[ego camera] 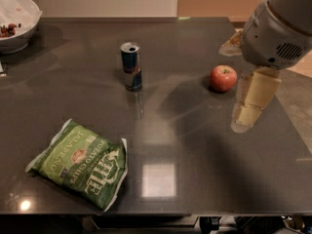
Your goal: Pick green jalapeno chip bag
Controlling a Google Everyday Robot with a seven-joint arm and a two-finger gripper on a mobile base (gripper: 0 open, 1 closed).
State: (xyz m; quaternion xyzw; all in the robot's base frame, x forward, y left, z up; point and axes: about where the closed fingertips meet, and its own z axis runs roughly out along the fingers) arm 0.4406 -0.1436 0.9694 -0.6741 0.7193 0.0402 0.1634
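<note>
1 bowl (25,5) with reddish bits (7,30) far-left; pincer (246,115) near apple (224,78)

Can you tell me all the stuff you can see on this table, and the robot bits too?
green jalapeno chip bag: one, green with white edges, lying flat at the front left of the table.
can: one, blue and silver, upright near the middle back.
apple: one, red, right of the can.
bowl: one, white, back left corner, with something dark red inside.
table: one, dark and shiny.
arm: one, pale grey, top right.
gripper: one, cream, over the right side beside the apple, far from the bag.
</note>
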